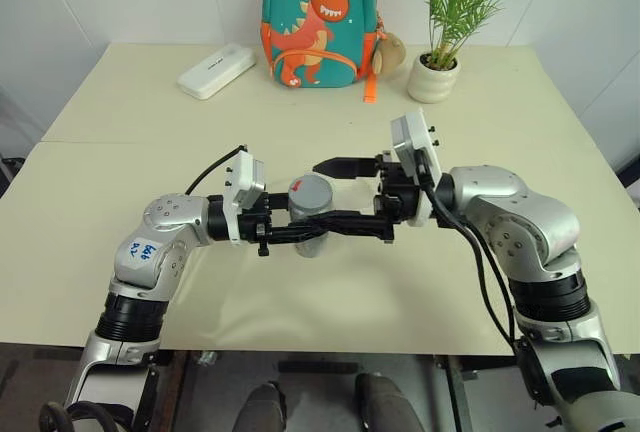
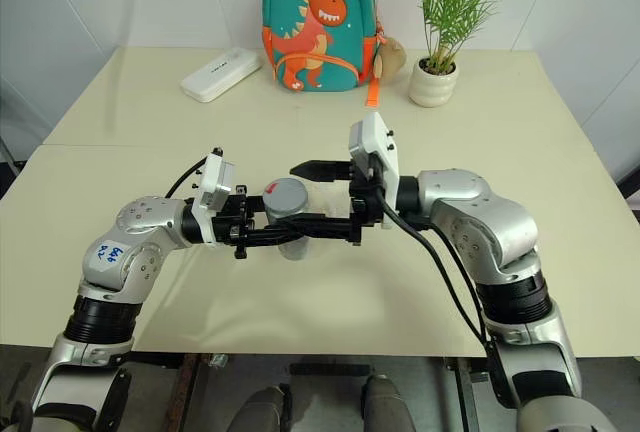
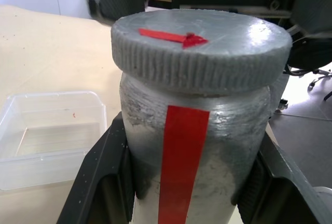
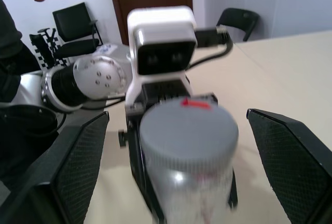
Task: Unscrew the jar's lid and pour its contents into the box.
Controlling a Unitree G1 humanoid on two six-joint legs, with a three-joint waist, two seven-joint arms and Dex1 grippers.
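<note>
The silvery jar (image 1: 311, 235) with a red strip is held just above the table, my left gripper (image 1: 314, 230) shut on its body from the left. Its ribbed grey lid (image 3: 202, 47), marked with a red arrow, sits screwed on top. My right gripper (image 4: 179, 115) reaches in from the right and stands open. Its wide black fingers (image 4: 78, 167) flank the lid on both sides without touching it. The clear plastic box (image 3: 46, 143) lies on the table just beyond the jar in the left wrist view and looks empty. The contents are hidden inside the jar.
A dinosaur backpack (image 1: 318, 20), a potted plant (image 1: 434, 77) and a flat white case (image 1: 216, 70) stand along the far side of the cream table (image 1: 120, 102). A person (image 4: 21, 6) and black chairs are beyond the table's side.
</note>
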